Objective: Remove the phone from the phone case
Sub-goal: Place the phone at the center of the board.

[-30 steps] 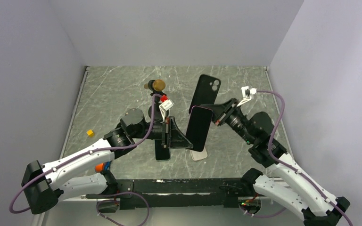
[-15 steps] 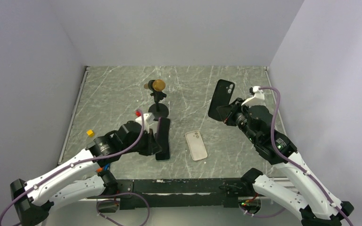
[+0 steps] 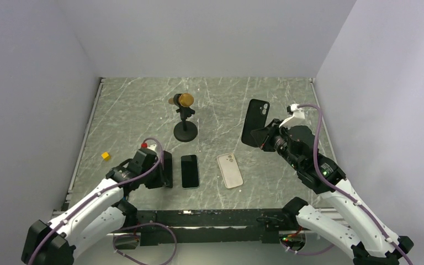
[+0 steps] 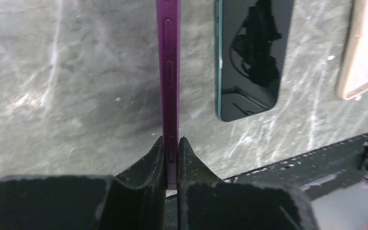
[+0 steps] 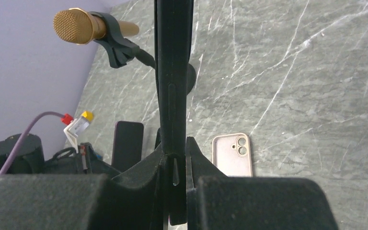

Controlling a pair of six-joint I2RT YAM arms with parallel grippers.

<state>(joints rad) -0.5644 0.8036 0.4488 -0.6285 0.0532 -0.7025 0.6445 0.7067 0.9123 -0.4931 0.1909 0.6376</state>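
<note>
A grey, white-veined marble-look table (image 3: 132, 110) is seen from above, with two robot arms reaching in from its near edge. At far left lies a small yellow block (image 3: 106, 156). Next, the left gripper (image 4: 171, 143) is clenched on the purple phone (image 4: 167, 72), a thin, smooth slab held on its long edge low over the front-left of the table. Its raised side buttons face up, and only its near end is pinched, probably so the rest stays free. Just to its right a second phone (image 3: 189, 171) lies flat, its glossy dark screen up and its rim teal. Behind it stands a microphone (image 3: 185, 100) with a gold mesh head, clipped to a black round-based stand. Further right a beige case (image 3: 229, 170) rests open side up, matte, with rounded corners and twin lens openings. It is empty. At right the right gripper (image 5: 175, 143) grips the black phone case (image 3: 254, 120) by its lower end, lifting it upright over the table's right side. It is matte, with a camera cut-out at the top corner. Phone and case are well apart, so the removal looks done.
</note>
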